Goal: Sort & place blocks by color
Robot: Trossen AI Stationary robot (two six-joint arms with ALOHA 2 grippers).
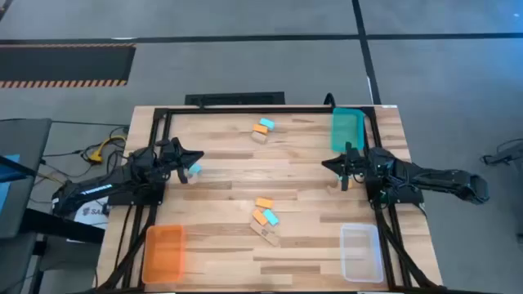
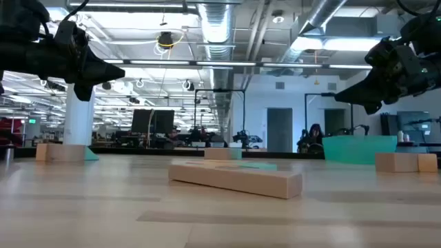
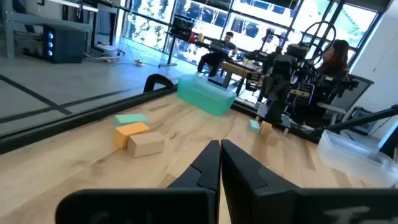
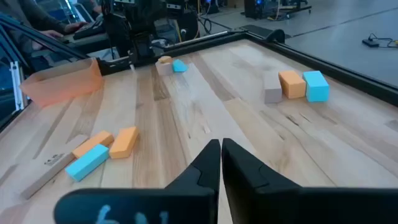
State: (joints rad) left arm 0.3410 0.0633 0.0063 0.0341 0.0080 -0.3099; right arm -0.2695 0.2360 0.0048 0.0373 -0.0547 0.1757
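Wooden table seen from above, both arms held over it at mid-depth. Left gripper sits near the table's left edge, raised off the surface; in its own wrist view the two dark fingers lie pressed together with nothing between them. Right gripper hovers toward the right side, just in front of the teal tray; its fingers are likewise closed tight and empty. Blocks lie in scattered groups. Far group: one orange, one teal-blue and one tan block bunched close together near the table's back edge. Centre group: two orange blocks and a teal-blue one touching or nearly so, with a long tan block lying flat just in front of them; the low view shows that long tan piece flat on the surface. A small teal-blue block with a tan one rests just beside the left gripper, under its tip. Another small tan block lies near the right gripper. Orange tray sits at the near left corner, clear tray at the near right corner; I cannot make out any block inside the trays. People are seated in the room beyond the table.
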